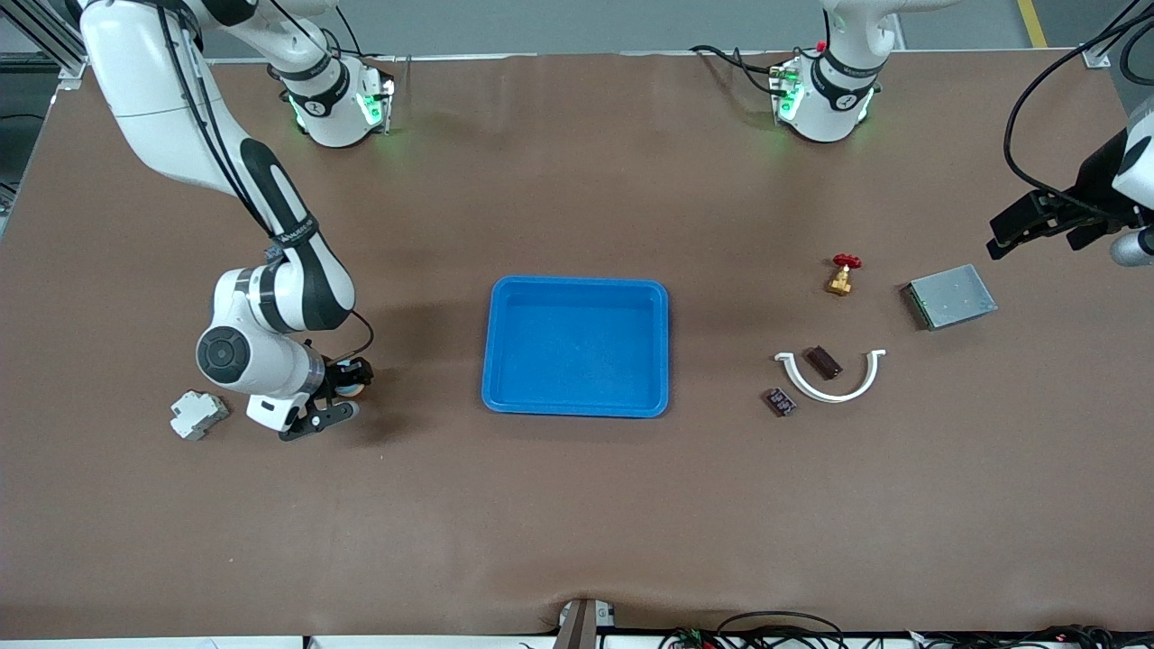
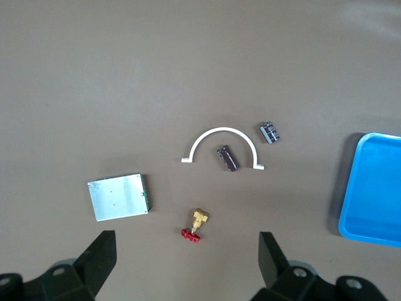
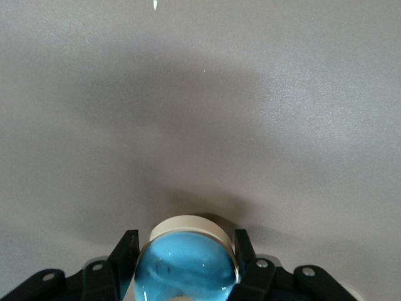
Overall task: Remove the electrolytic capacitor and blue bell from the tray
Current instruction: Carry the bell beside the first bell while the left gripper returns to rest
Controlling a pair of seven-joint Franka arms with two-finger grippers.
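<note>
Already the tray [image 1: 577,347] is sitting bare in the front view, and the right gripper [image 1: 338,397] is hanging low over the mat at the right arm's end of the table, well apart from the tray and just beside a white block [image 1: 198,415]. Its jaws are clamping something pale there. The left gripper [image 1: 1037,225] is waiting with jaws spread wide, up over the left arm's end.

Looking down from the left wrist view, two small dark cylindrical parts [image 2: 227,158] [image 2: 269,132], one of them probably the capacitor, are lying by a white arc [image 2: 222,145], near the tray's edge [image 2: 369,188].

Closest of all, the right wrist view is showing the blue bell [image 3: 188,266] squeezed between the right fingers [image 3: 125,251], its cream base pointing away from the wrist toward the mat. So the release looks to be turning on the bell sitting right over bare mat.
</note>
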